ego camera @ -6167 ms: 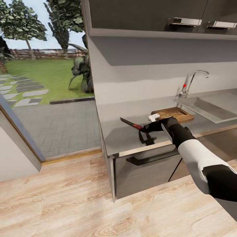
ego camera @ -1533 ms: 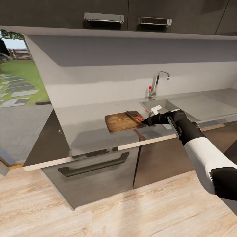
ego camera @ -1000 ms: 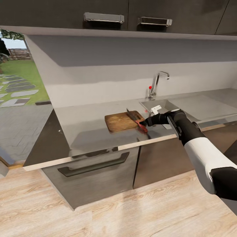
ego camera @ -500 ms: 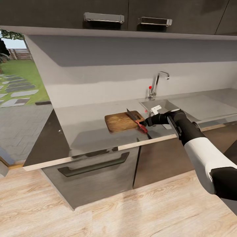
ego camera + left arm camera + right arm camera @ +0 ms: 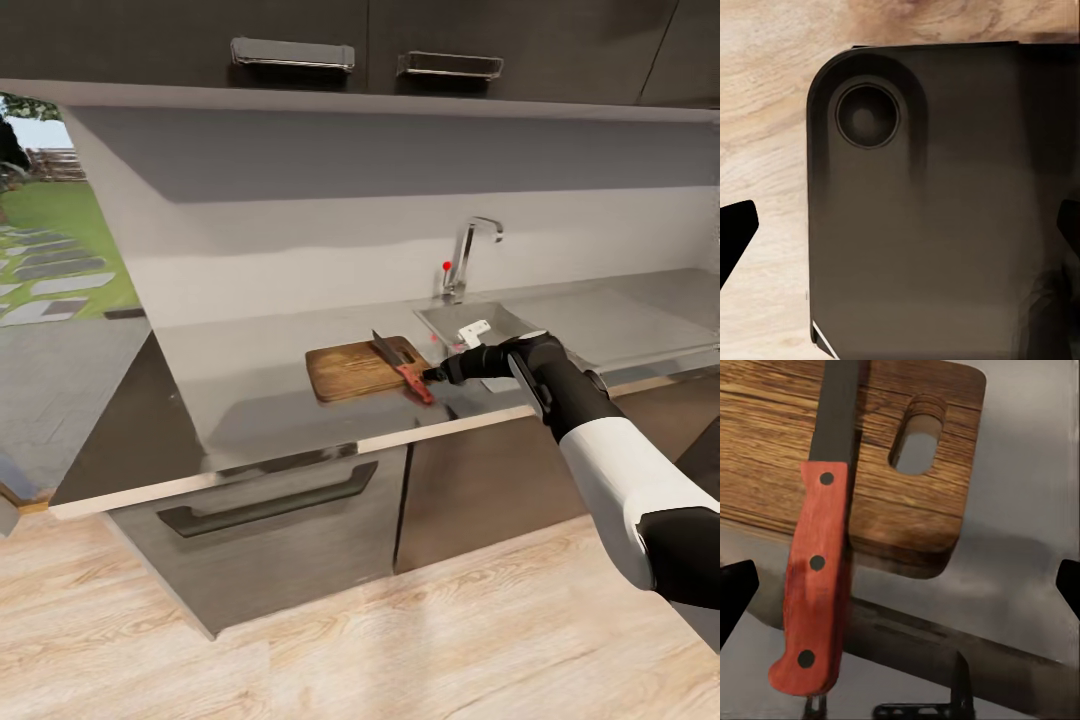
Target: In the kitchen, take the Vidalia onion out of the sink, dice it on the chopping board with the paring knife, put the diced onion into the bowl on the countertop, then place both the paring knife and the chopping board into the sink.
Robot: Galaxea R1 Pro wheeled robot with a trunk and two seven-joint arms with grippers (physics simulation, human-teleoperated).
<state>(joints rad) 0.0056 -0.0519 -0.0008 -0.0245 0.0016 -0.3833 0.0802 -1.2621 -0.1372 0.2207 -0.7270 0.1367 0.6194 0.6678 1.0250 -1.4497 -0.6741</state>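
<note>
**Knife lying half on the board, right gripper parked just off its handle**

So the paring knife (image 5: 399,365) is down on the chopping board (image 5: 358,367), blade on the wood and the red handle sticking out past the board's near right edge over the countertop (image 5: 260,400). Its long axis runs diagonal: tip aimed far-left toward the wall, handle butt pointing near-right. In the right wrist view the knife (image 5: 821,555) shows three dark rivets along the handle, and the board (image 5: 881,480) has its handle slot at the end nearest the gripper.

The board's long side goes left to right, parallel to the counter edge, and it sits just left of the sink (image 5: 470,325), with the faucet (image 5: 465,255) and its red dot at the far side.

The right gripper (image 5: 434,375) hovers just beside the handle, fingers spread wide with nothing between them. The left gripper (image 5: 900,225) has its fingers apart too, over a dark rounded panel with wood floor behind.

No readable writing or brands anywhere.
</note>
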